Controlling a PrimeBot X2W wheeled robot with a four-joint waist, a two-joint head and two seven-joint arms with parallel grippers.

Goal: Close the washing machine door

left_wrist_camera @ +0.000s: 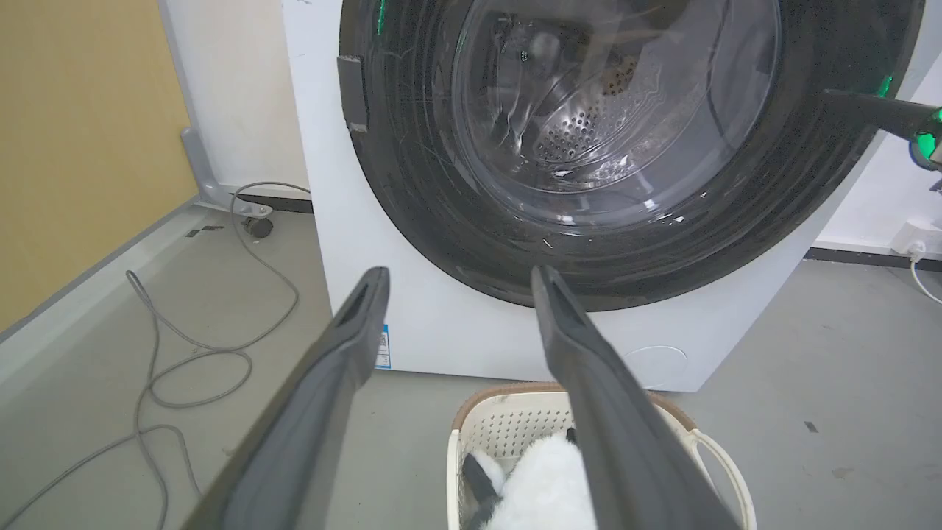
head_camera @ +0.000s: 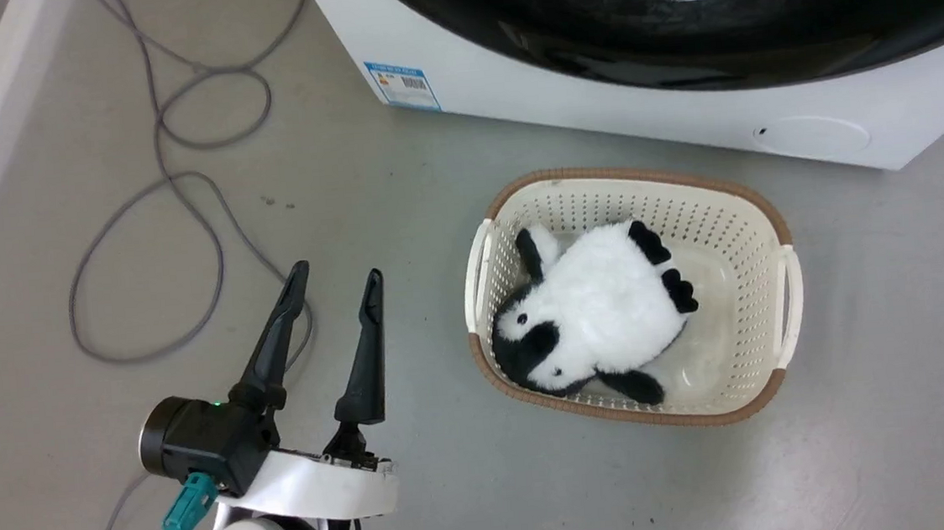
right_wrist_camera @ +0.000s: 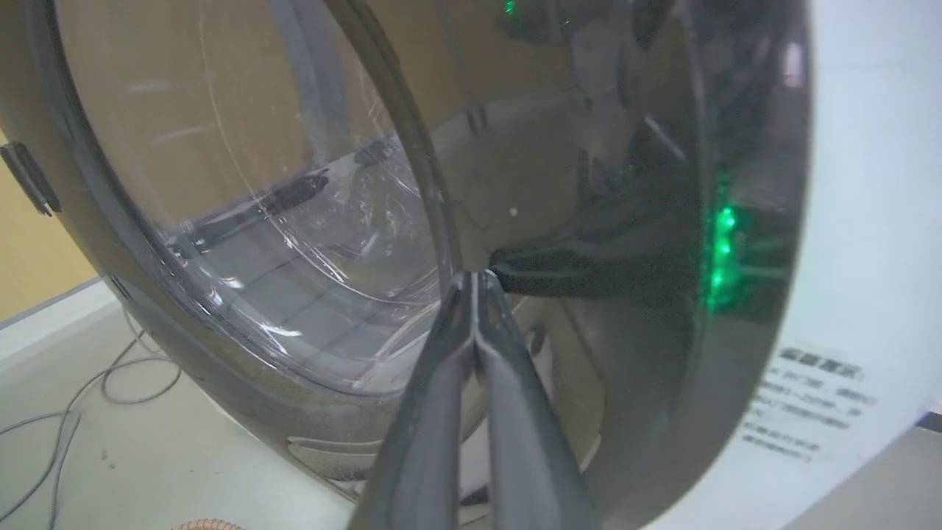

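Note:
The washing machine door (left_wrist_camera: 441, 213), a glossy black ring around a clear glass bowl, lies flat against the white washing machine (left_wrist_camera: 331, 221), and the steel drum shows through the glass. My right gripper (right_wrist_camera: 477, 276) is shut and holds nothing. Its tips press on the black ring of the door (right_wrist_camera: 662, 221), and the same gripper (left_wrist_camera: 828, 96) shows at the ring's right side in the left wrist view. My left gripper (head_camera: 338, 270) hangs open and empty over the floor, well short of the door (head_camera: 673, 38). Whether the door is latched is hidden.
A cream laundry basket (head_camera: 738, 219) holding a black-and-white plush toy (head_camera: 601, 305) stands on the grey floor just before the machine, right of my left gripper. Grey cables (head_camera: 180, 195) loop over the floor at left. A blue label (head_camera: 402, 85) and a round hatch (head_camera: 812, 137) mark the machine's front.

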